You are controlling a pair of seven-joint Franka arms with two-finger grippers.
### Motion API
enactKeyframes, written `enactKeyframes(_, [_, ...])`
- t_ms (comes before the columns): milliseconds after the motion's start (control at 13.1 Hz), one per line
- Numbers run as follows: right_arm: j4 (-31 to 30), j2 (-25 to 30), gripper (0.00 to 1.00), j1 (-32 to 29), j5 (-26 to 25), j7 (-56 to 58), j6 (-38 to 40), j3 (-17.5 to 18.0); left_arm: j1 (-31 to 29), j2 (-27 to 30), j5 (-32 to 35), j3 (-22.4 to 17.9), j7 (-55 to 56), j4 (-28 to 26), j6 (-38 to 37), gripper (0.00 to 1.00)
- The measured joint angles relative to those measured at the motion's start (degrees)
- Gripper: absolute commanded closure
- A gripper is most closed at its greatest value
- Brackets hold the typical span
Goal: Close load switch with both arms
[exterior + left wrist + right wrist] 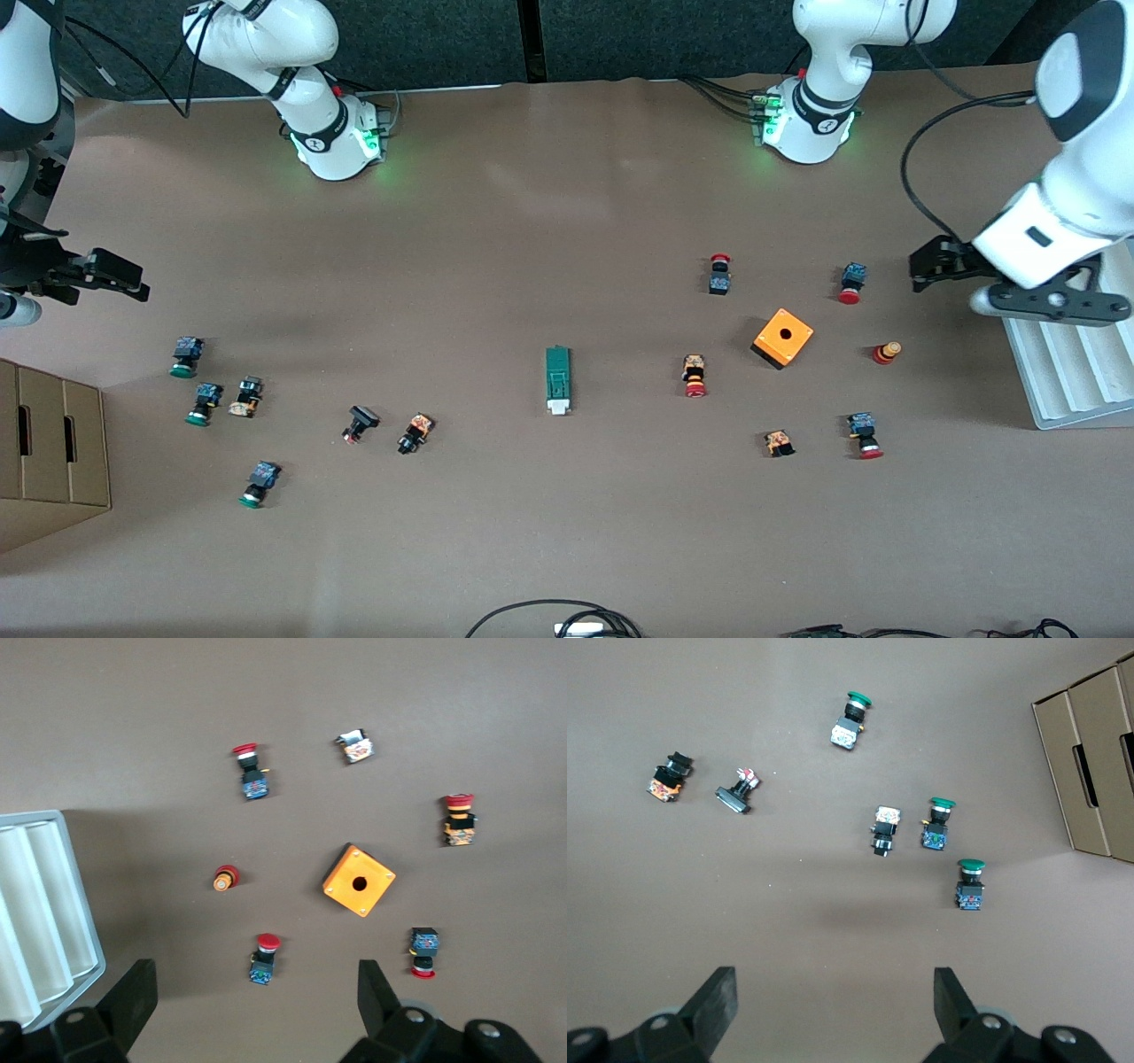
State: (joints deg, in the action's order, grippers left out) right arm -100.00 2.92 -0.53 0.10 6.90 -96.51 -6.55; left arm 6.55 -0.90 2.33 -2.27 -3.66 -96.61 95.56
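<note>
The load switch (558, 379) is a narrow dark-green block lying flat mid-table, its white tab at the end nearer the front camera. It shows in neither wrist view. My left gripper (928, 264) hangs open and empty over the left arm's end of the table, by the white rack. In the left wrist view (255, 992) its fingers stand wide apart over a red push button (264, 957). My right gripper (115, 276) hangs open and empty over the right arm's end. In the right wrist view (833, 985) it is over bare table near green push buttons (969, 882). Both are well away from the switch.
An orange cube box with a hole (783, 338) and several red push buttons (695, 375) lie toward the left arm's end. Green and black buttons (202, 403) lie toward the right arm's end. A cardboard box (53, 452) and a white rack (1072, 372) stand at the table's ends.
</note>
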Motion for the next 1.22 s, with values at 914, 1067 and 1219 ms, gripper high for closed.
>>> enactKeyframes(914, [0.00,-0.01,0.00,0.06,0.00,0.03,0.00,0.15,-2.64,0.06,-0.04,0.43,0.10,-0.06,0.18,0.00])
enactKeyframes(1067, [0.00,-0.01,0.00,0.06,0.00,0.03,0.00,0.15,-4.66,0.06,-0.04,2.43,0.10,-0.06,0.18,0.00])
enactKeyframes(1219, [0.00,-0.01,0.00,0.07,0.00,0.03,0.00,0.15,-5.84,0.06,-0.05,3.91,0.10,-0.06,0.18,0.00])
